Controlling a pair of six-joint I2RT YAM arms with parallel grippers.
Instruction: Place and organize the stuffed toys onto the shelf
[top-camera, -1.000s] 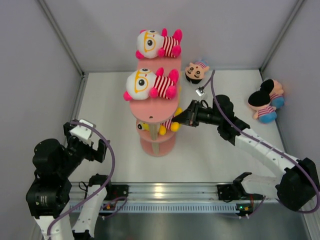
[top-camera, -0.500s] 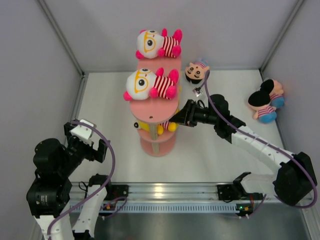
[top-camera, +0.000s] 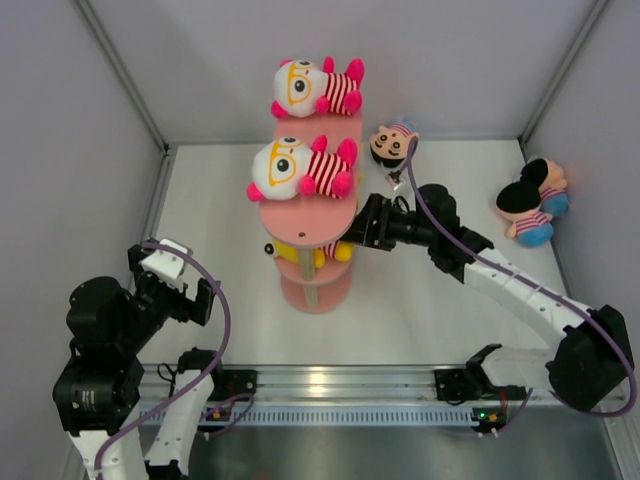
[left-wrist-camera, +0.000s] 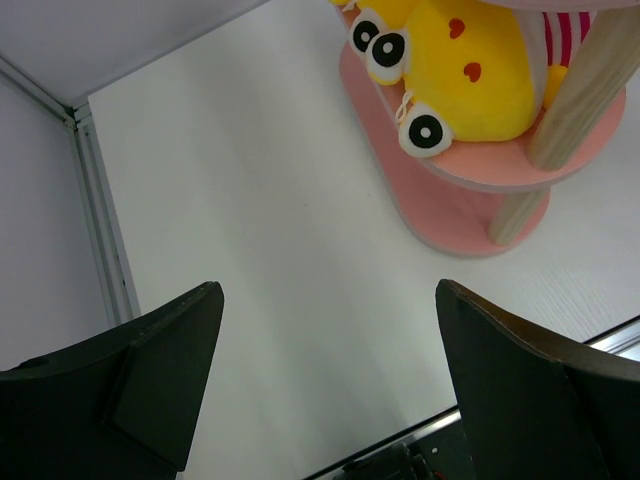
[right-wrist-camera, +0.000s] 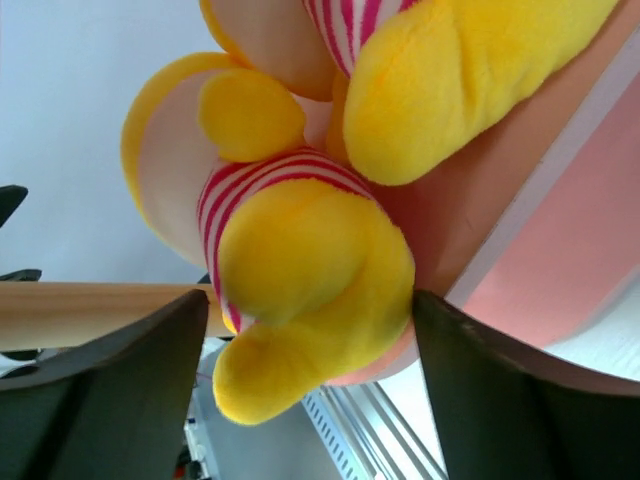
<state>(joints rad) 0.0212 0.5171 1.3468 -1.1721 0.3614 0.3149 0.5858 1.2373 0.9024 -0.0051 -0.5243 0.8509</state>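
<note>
The salmon-pink shelf (top-camera: 311, 215) stands mid-table with three tiers. Two white-faced stuffed toys lie on its top tier, one behind the other. A yellow toy (top-camera: 303, 256) in a striped shirt lies on the middle tier (left-wrist-camera: 500, 165). My right gripper (top-camera: 352, 232) is at that tier's right end, open. In the right wrist view the toy's yellow foot (right-wrist-camera: 300, 270) sits between the spread fingers (right-wrist-camera: 110, 390). My left gripper (left-wrist-camera: 328, 290) hangs open over bare table at the near left, holding nothing.
A black-haired doll (top-camera: 393, 143) lies on the table behind the right arm. Two more black-haired dolls lie against the right wall. Grey walls close in the table on three sides, and a metal rail (top-camera: 330, 385) runs along the near edge.
My right gripper has gone from shut to open, letting go of the yellow toy, after pushing it a little leftward onto the middle tier. The left arm has not moved.
</note>
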